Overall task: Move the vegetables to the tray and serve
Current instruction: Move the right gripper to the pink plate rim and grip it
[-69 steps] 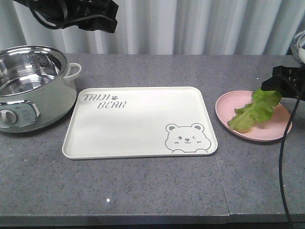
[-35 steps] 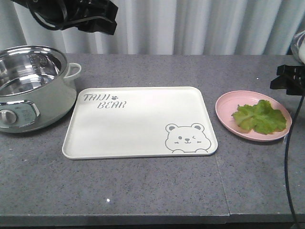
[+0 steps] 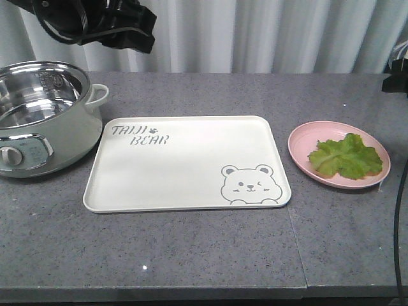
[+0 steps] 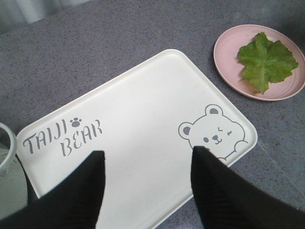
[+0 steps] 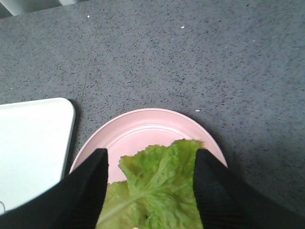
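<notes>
Vegetables (image 3: 346, 157) lie on pink plate (image 3: 297, 144) beside tray (image 3: 185, 159); right claw (image 5: 151, 155) spread above

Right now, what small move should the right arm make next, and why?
Probably keep drawing the right gripper up and away from the lettuce. Its jaws are open, the leaves lie on the pink plate directly beneath it, and nothing is on the tray yet.

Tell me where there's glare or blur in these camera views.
Front view: bright glare inside the steel pot, tray evenly lit. Left wrist view: left gripper is a dark, soft-edged silhouette, tray lettering sharp. Right wrist view: right gripper equally dark, lettuce in focus.
</notes>
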`<state>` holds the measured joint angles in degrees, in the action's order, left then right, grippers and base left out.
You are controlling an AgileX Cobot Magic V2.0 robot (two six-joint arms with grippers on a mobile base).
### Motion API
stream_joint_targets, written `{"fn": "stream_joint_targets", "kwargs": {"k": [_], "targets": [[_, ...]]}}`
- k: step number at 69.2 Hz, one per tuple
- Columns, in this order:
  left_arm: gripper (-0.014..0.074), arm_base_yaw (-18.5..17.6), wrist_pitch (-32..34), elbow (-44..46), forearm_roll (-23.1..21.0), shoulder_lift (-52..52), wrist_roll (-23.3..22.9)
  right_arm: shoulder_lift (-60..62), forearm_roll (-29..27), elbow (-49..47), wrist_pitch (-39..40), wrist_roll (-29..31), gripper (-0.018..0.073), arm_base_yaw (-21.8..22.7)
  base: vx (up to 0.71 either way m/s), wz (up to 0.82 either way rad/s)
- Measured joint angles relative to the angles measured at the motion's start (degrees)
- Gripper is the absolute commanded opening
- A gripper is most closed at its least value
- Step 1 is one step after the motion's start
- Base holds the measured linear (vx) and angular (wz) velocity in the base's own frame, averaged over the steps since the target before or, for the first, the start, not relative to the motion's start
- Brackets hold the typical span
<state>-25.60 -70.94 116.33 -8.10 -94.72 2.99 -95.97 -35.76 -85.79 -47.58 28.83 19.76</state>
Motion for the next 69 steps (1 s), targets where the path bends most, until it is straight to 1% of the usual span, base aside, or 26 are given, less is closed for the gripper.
{"fn": "stream_joint_targets", "kwargs": {"k": [15,18,26,33,38,47,52,56,61,69], "targets": [[0.0398,0.0,-0.92,0.0,0.0,0.0,0.0,1.81,10.62,0.0,-2.29,-9.09,0.04,0.0,0.0,0.0],[0.0398,0.0,-1.16,0.0,0.01,0.0,0.0,1.51,11.96,0.0,-3.09,-10.74,0.04,0.0,0.0,0.0],[0.0398,0.0,-1.77,0.0,0.01,0.0,0.0,0.07,13.56,0.0,-4.6,-12.7,0.04,0.0,0.0,0.0],[0.0398,0.0,-1.77,0.0,0.88,0.0,0.0,-1.73,13.49,0.0,-4.88,-14.27,0.04,0.93,0.0,0.0],[0.0398,0.0,-1.84,0.0,1.68,0.0,0.0,-3.03,12.97,0.0,-5.32,-14.98,0.04,2.78,0.0,0.0],[0.0398,0.0,-1.84,0.0,2.47,0.0,0.0,-5.55,12.92,0.0,-6.98,-14.17,0.04,5.69,0.0,0.0],[0.0398,0.0,-1.88,0.0,2.53,0.0,0.0,-6.85,12.69,0.0,-7.32,-13.52,0.04,6.21,0.0,0.0],[0.0398,0.0,-1.88,0.0,2.53,0.0,0.0,-7.91,11.4,0.0,-7.32,-13.2,0.04,6.34,0.0,0.0],[0.0398,0.0,-1.88,0.0,2.59,0.0,0.0,-9.52,8.15,0.0,-7.32,-11.77,0.0396,6.34,0.0,0.0],[0.0398,0.0,-1.9,0.0,2.59,0.0,0.0,-12.66,4.83,0.0,-7.26,-10.6,0.0365,6.34,0.0,0.0]]}}
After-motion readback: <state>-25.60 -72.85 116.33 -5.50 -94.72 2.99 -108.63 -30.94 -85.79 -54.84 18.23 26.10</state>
